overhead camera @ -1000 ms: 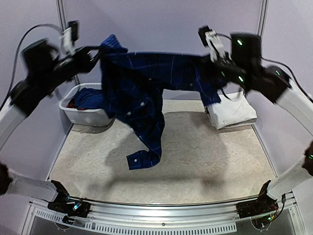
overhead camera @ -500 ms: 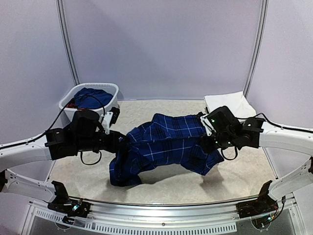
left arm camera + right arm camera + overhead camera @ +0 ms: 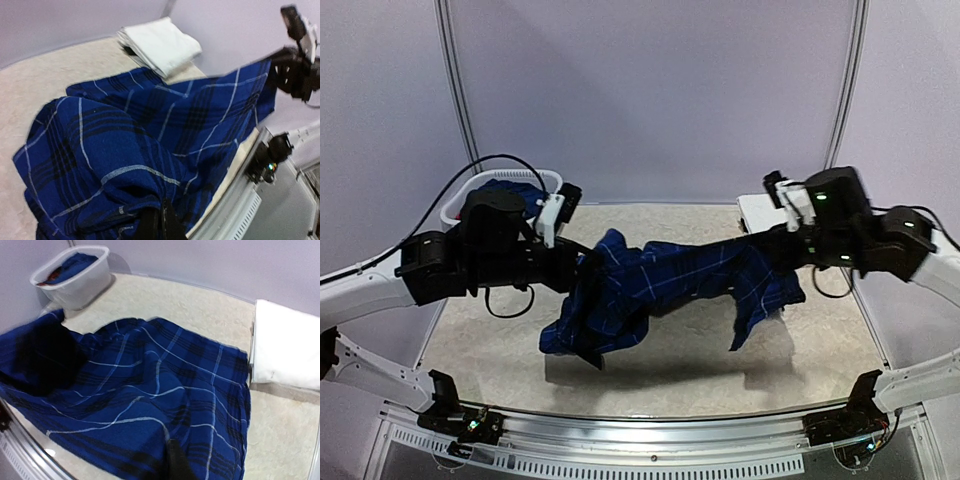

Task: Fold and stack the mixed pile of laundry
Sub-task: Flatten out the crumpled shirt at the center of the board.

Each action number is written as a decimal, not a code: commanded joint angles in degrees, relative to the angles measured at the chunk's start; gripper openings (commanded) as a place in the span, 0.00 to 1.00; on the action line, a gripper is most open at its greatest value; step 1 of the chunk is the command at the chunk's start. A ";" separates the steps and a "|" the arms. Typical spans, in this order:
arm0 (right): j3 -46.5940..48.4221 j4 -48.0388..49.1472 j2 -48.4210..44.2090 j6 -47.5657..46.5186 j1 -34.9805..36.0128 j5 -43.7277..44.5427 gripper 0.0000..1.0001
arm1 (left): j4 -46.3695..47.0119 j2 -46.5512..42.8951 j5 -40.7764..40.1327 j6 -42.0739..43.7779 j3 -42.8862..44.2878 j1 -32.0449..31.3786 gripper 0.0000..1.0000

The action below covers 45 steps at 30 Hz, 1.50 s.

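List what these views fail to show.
Left gripper fingertips: buried in navy shirt folds, left wrist view.
Right gripper fingertips: dark blur at the bottom edge, right wrist view.
Basket contents: top view, left arm covers them; right wrist view, too small beyond blue cloth.
White folded stack: top view, right arm hides most.

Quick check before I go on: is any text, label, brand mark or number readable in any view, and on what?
None can be read in any view.
The navy plaid shirt shows only thin white lines, with no tag visible.
The folded white trousers are blank.
The white basket has no visible marking on its wall.
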 commanded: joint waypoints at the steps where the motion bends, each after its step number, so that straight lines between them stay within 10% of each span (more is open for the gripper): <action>1: -2.40 -5.69 -6.43 -0.71 -0.56 -4.12 0.16 | -2.16 5.68 8.33 3.33 1.85 -4.51 0.08; 5: -4.91 -9.03 -10.29 2.89 -0.54 -0.13 0.48 | -6.98 12.60 11.30 8.17 4.16 -8.47 0.56; 10: -4.68 -7.17 -14.59 6.06 -0.56 4.86 0.70 | -13.23 8.07 -8.98 8.24 4.75 -10.49 0.99; 15: -3.57 1.07 -7.22 3.93 -0.53 0.62 0.79 | -25.89 -0.43 -39.87 2.56 5.58 -5.25 1.00; 26: 23.56 14.08 40.01 -1.77 -0.25 -21.33 0.77 | -13.36 -0.02 -21.77 -1.70 -13.01 19.81 0.77; 38: 58.48 11.78 75.88 -5.38 1.80 -35.30 0.78 | -9.90 -14.31 -20.64 -3.04 -24.29 23.69 0.76; 45: 61.41 12.22 82.60 -3.93 2.39 -36.14 0.81 | -9.14 -15.57 -20.10 -2.74 -25.37 23.88 0.76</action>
